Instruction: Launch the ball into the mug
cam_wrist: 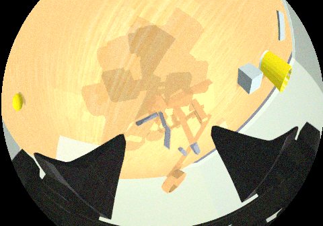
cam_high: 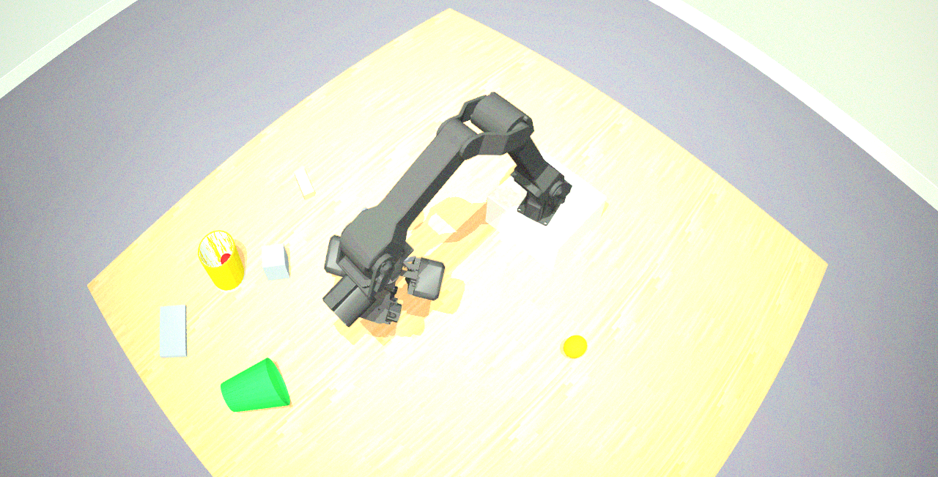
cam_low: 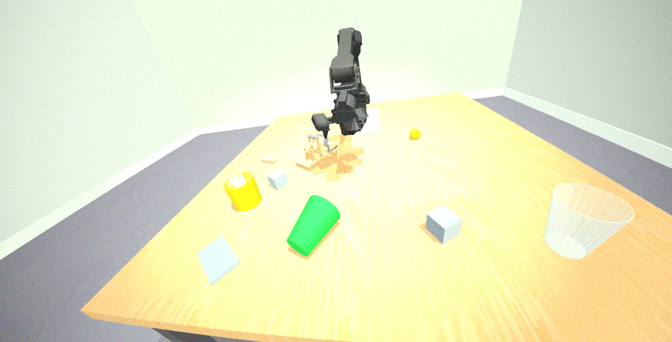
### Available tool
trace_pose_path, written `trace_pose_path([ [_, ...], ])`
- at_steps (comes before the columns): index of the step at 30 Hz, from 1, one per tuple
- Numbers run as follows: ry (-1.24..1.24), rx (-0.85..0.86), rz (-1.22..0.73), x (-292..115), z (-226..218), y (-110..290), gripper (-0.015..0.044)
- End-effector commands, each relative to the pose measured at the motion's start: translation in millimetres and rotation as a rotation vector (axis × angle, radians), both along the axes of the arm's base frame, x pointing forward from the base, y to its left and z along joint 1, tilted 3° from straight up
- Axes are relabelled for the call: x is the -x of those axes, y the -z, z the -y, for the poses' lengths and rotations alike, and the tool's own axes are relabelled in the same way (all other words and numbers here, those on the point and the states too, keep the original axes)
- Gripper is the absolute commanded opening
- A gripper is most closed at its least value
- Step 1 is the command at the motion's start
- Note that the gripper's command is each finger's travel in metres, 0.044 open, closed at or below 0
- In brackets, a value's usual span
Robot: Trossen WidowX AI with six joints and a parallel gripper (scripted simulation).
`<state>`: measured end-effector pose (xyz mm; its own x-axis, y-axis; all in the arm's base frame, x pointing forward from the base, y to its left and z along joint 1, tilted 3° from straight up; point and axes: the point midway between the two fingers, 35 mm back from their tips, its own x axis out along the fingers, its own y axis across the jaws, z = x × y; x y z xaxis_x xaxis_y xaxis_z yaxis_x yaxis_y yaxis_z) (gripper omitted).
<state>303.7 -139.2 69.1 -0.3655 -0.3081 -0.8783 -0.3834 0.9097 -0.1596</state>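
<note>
The red ball (cam_high: 225, 258) shows inside the upright yellow mug (cam_high: 226, 275) (cam_low: 244, 195) (cam_wrist: 274, 68) at the far left of the top view. The wooden catapult (cam_low: 306, 165) (cam_wrist: 167, 138) with blue-grey parts stands on the table, mostly hidden under the arm in the top view. Its throwing arm is raised, and its empty cup (cam_wrist: 165, 185) is between and beyond my fingers in the wrist view. My gripper (cam_wrist: 169, 136) is open and empty, above the catapult. One finger hangs close beside the catapult frame in the exterior view; whether they touch is unclear.
A grey cube (cam_high: 275, 262) (cam_low: 277, 179) (cam_wrist: 249, 79) stands near the mug. A green cup (cam_high: 254, 387) (cam_low: 313, 225) lies on its side. A flat grey block (cam_high: 173, 331) (cam_low: 218, 259), another cube (cam_low: 443, 225), a clear cup (cam_low: 575, 227) and a yellow ball (cam_high: 575, 346) (cam_low: 415, 134) (cam_wrist: 17, 101) are around.
</note>
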Motion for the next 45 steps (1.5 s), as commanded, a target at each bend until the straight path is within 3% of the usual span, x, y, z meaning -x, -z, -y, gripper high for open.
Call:
trace_pose_path([
  [1,0.101,-0.001,0.107,-15,17,-5,0.0440],
  [24,0.582,0.014,0.654,-63,137,-59,0.0440],
  [41,0.893,0.048,1.124,-64,250,-143,0.0440],
  [45,0.915,0.051,1.167,-62,260,-152,0.0440],
])
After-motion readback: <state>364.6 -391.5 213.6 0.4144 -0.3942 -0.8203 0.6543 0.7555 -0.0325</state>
